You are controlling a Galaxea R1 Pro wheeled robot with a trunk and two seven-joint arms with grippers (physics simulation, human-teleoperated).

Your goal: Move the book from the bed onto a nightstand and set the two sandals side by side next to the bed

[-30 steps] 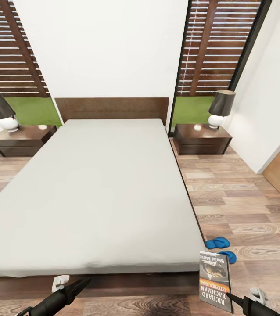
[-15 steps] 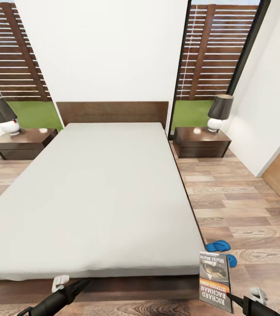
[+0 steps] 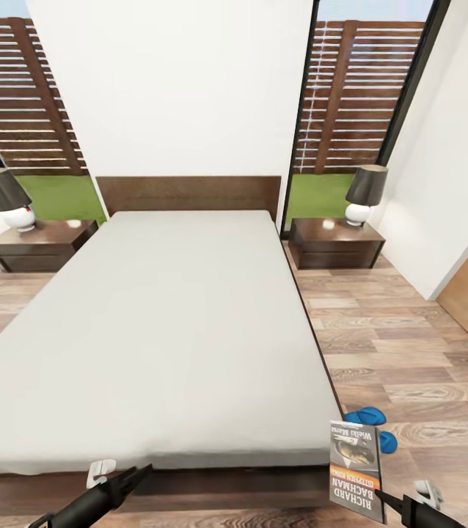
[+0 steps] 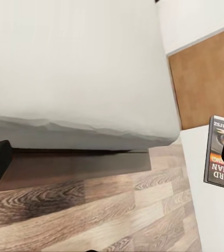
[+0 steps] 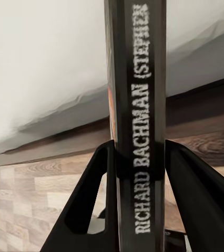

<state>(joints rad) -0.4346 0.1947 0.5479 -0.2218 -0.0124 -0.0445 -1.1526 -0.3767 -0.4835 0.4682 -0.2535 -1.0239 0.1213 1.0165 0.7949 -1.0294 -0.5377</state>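
The right gripper (image 5: pixel 138 157) has its fingers (image 5: pixel 91 189) clenched on the book (image 3: pixel 357 473), which is held roughly flat in the air off the foot corner of the bed (image 3: pixel 168 330), at about 5 o'clock in the head view. In the right wrist view the spine faces the camera (white lettering reading "RICHARD BACHMAN" runs along it), with one black finger pressed to each cover. The cover in the head view shows an orange band and a greyish picture.

The left gripper (image 3: pixel 135 477) hangs low at about 7 o'clock, in front of the bed's dark foot rail; its two black fingers are wide open with nothing between them.

The sandals (image 3: pixel 372 425) lie on the wooden floor (image 3: pixel 410 345) just beside the bed's right foot corner, with a small gap between them, partly hidden behind the book's top edge.

Two nightstands flank the headboard (image 3: pixel 188 193): the left nightstand (image 3: pixel 39 246) at about 10 o'clock and the right nightstand (image 3: pixel 334 244) between 2 and 3 o'clock, each carrying a lamp with a dark shade (image 3: pixel 364 192). The mattress top is bare.
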